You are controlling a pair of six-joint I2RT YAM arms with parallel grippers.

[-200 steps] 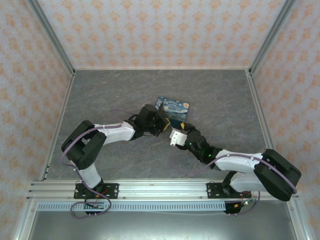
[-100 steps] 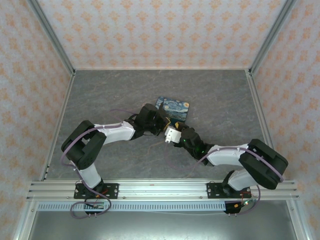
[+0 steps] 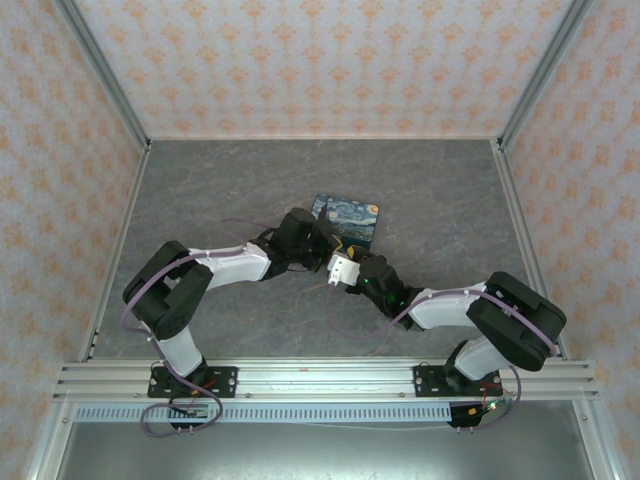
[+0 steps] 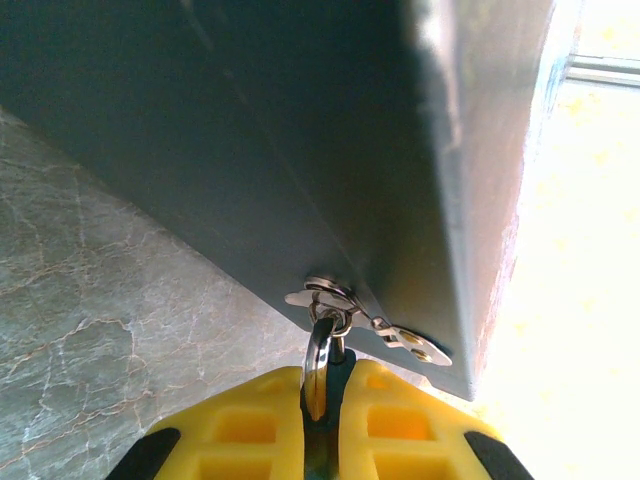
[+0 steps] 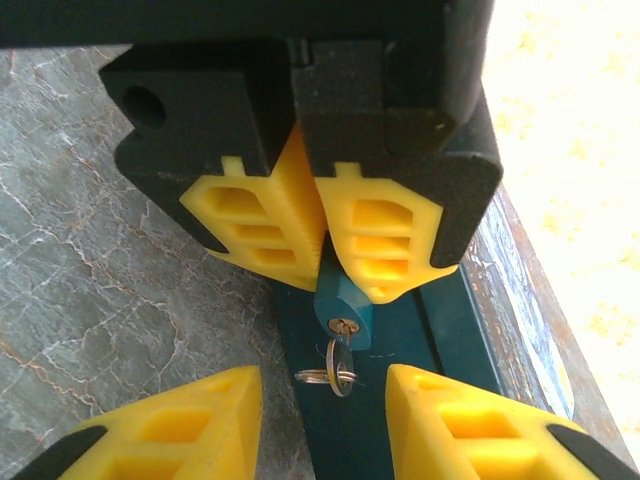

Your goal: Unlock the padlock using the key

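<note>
You have no text, label, brand, number or sign to read in any of the views. The dark-blue box (image 3: 355, 216) bears a swirling painted print, with no lettering you can make out. The padlock (image 5: 338, 298) shows a blue face around its keyhole, and any stamp there is too small for you to tell.

floor: grey marbled mat (image 3: 220, 190) | walls: orange-patterned wallpaper (image 3: 320, 60)
</note>
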